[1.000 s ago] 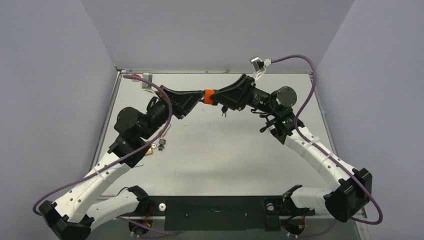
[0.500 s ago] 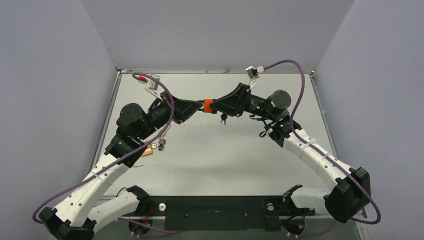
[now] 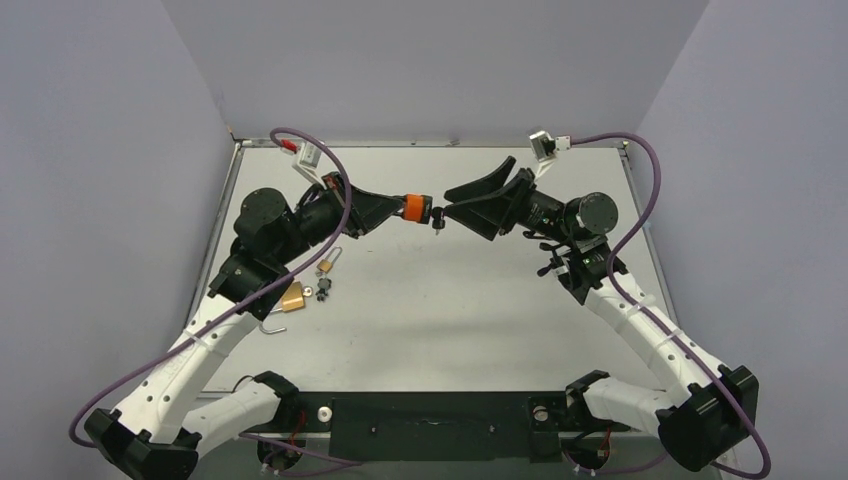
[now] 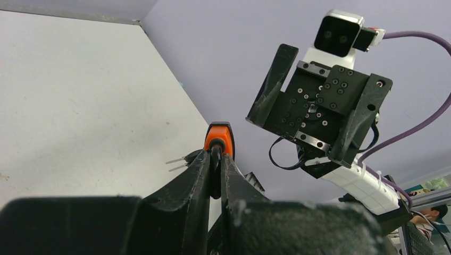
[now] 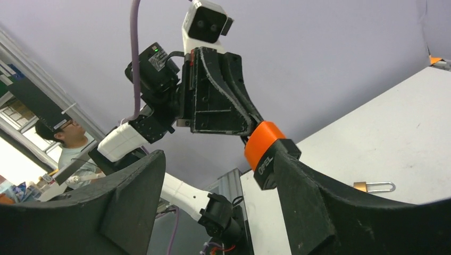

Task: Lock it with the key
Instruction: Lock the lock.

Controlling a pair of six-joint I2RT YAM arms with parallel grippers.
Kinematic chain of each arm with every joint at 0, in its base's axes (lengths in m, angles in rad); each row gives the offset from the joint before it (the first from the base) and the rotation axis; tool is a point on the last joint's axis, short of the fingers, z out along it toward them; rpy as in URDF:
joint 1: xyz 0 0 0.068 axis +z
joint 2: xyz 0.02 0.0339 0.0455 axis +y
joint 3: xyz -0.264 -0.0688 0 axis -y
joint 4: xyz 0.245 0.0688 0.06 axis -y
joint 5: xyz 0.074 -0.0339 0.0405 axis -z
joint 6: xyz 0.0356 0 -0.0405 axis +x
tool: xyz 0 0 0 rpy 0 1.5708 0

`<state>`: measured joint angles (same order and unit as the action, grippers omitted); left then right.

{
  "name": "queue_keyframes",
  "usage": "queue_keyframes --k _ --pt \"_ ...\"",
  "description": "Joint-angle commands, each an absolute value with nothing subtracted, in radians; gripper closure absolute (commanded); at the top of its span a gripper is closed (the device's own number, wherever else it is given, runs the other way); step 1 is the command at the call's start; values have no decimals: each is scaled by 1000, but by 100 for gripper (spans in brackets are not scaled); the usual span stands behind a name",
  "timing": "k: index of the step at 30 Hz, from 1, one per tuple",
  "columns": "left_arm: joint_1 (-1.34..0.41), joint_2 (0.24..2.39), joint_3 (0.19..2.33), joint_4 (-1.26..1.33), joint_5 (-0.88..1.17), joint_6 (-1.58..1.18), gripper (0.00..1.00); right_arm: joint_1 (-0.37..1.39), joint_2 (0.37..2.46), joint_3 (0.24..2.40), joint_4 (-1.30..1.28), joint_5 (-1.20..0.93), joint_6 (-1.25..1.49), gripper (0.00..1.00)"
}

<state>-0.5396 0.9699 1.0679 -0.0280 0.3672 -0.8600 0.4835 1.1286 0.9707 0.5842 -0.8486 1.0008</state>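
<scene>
Lavender walls are enclosing a pale grey surface, and both arms are meeting in the air over its far half; the left pincer is pinching the orange padlock well clear of the surface, fingers pressed onto its shackle; the padlock's black end is pointing at the right pincer, which is standing spread and gripping nothing, one finger lying just beside that end, contact not determinable; a small bunch of keys is hanging beneath the black end, and whether one is sitting in the keyway is not determinable; a brass padlock and a smaller brass padlock are lying on the surface beside the left arm. Assessment: the step in hand is looking like a fresh grip for the turn; the right pincer should be closing squarely on the key's head, in line with the keyway, while the left is holding the shackle rigid; twisting off-axis is risking a bent key or a slipping padlock, and the dangling spares are liable to foul the fingers. Against a second ago: the right pincer, then closed around the black end, is now standing open and slightly withdrawn; the left arm is sitting further back, leaving the brass padlocks in plainer view.
</scene>
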Motion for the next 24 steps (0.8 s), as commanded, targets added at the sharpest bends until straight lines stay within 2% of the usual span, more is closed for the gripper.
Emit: queue_keyframes --k 1,6,14,16,24 --pt "-515 979 1187 30 433 -847 100 466 1094 935 685 -877 979 30" --pt "-499 1018 1262 3 559 -820 100 462 1064 935 521 -851 851 30" --pt "-494 1031 1321 -91 671 -771 100 463 1053 948 496 -846 820 33" --pt "-494 1029 1324 -99 674 -766 100 467 1051 949 504 -852 827 36" --pt "-483 1035 1341 -116 669 -769 100 512 1050 959 487 -884 813 59"
